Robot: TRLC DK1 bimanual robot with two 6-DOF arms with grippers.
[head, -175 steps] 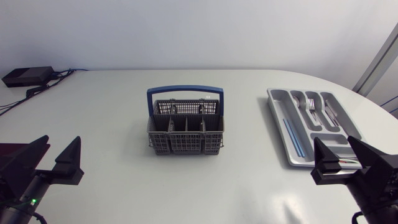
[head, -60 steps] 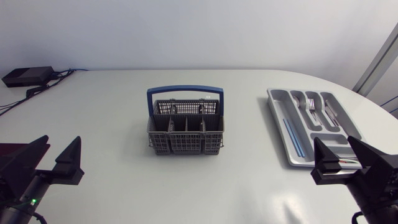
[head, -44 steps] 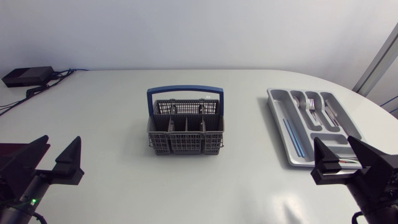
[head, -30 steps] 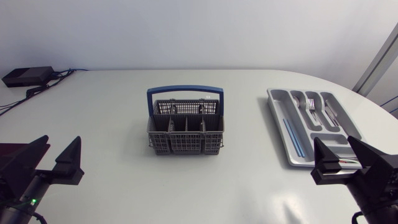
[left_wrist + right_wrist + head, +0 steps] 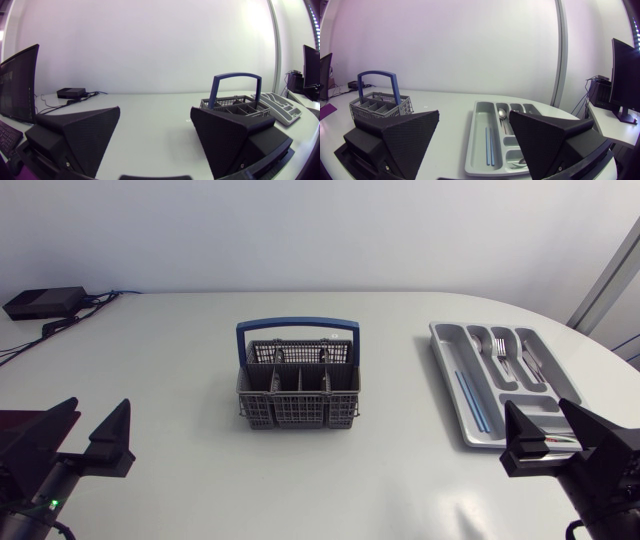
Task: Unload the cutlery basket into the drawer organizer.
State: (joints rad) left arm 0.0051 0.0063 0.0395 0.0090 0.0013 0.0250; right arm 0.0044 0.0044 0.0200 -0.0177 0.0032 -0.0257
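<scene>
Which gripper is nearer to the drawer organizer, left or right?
Right. The right gripper is close to the near end of the drawer organizer; the left gripper is across the table, past the cutlery basket.

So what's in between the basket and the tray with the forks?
Nothing at all. In the head view, only bare white table lies between the basket and the tray.
</scene>
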